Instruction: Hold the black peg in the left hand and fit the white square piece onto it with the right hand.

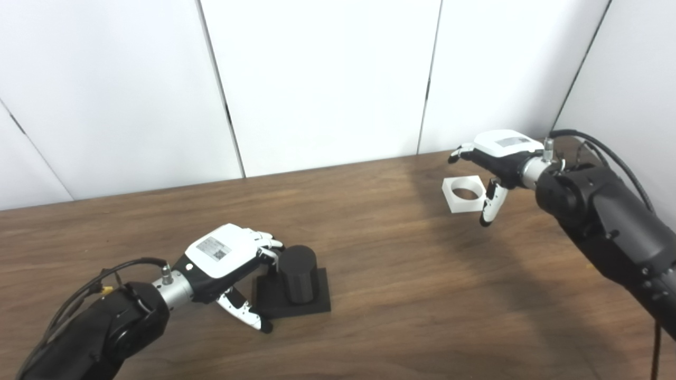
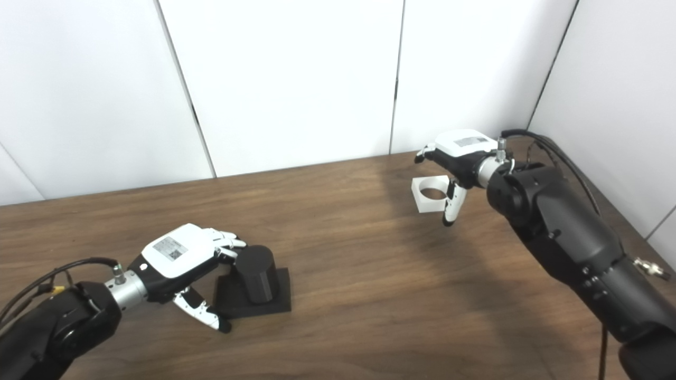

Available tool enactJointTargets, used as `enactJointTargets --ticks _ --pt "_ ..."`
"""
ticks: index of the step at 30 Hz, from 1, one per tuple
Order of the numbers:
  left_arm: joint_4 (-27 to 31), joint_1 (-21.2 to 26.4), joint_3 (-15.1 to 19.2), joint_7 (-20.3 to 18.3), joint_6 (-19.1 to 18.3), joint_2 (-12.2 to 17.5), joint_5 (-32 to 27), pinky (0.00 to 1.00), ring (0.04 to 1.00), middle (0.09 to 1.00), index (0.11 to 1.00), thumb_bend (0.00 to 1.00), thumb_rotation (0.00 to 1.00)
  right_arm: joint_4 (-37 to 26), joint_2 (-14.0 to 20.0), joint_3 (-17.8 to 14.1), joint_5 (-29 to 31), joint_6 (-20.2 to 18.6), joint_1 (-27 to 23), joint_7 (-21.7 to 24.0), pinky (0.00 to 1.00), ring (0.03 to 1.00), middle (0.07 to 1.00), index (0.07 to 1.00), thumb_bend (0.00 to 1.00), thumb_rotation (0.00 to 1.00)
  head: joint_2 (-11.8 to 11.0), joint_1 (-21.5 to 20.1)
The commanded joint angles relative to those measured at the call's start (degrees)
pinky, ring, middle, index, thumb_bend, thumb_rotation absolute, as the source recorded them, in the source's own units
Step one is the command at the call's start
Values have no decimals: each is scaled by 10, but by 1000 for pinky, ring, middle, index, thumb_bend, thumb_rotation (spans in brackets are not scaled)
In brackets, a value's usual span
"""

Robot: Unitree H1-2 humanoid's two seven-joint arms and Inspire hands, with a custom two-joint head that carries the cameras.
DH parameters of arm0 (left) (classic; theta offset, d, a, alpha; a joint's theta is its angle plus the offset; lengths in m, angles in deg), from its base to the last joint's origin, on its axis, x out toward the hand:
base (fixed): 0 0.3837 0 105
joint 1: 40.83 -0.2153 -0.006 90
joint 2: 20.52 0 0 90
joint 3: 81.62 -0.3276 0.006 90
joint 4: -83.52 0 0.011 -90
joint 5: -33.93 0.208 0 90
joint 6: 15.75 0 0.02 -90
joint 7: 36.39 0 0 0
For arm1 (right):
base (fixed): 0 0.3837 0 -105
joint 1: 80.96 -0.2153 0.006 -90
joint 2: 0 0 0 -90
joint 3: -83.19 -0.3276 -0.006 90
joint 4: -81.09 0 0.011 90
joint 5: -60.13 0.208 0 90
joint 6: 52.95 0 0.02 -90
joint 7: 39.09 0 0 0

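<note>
The black peg [image 1: 297,274] is standing upright on its square black base on the wooden table [image 1: 401,285], toward the near left part of the top, with bare wood lying open between it and the far right corner. The left hand [image 1: 227,261] is reaching in from the left with its fingers [image 1: 266,244] spread beside the top of the peg and its thumb hanging low by the near left corner of the base; it is grasping nothing, though whether the fingertips are brushing the peg cannot be told. The white square piece [image 1: 465,194], with its round hole facing up, is sitting well apart from the peg near the table's back edge, where the white wall panels [image 1: 317,79] are meeting the wood. The right hand [image 1: 494,158] is arching over the piece's right side, fingers apart above it and thumb pointing down just beside its right edge, so it is released and holding nothing; whether the piece is resting on the table or touching the thumb cannot be told. The right eye view is showing more of the right arm and the table's right edge by the side wall, plus a metal fitting [image 2: 652,269] there, while the left eye view is showing more of the table's left side.
</note>
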Motion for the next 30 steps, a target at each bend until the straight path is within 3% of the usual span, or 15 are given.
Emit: enactJointTargets --ticks 1,16,21,30 --pt "-35 -41 -37 -41 20 20 53 794 853 839 492 523 75 8 7 -1 -15 -3 -32 -5 857 935 947 872 919 112 1 0" --pt "-33 -43 -37 -41 19 23 47 796 855 832 491 523 73 80 -18 1 -10 21 -48 -59 843 917 927 874 879 112 3 4" --pt "-38 -43 -36 -30 23 22 50 788 852 830 491 523 74 115 -25 8 -10 33 -57 -83 799 892 905 850 870 113 4 5" --pt "-25 -47 -34 -47 15 25 39 797 860 834 491 523 73 146 -32 15 -6 38 -67 -98 752 880 893 846 850 117 7 9"
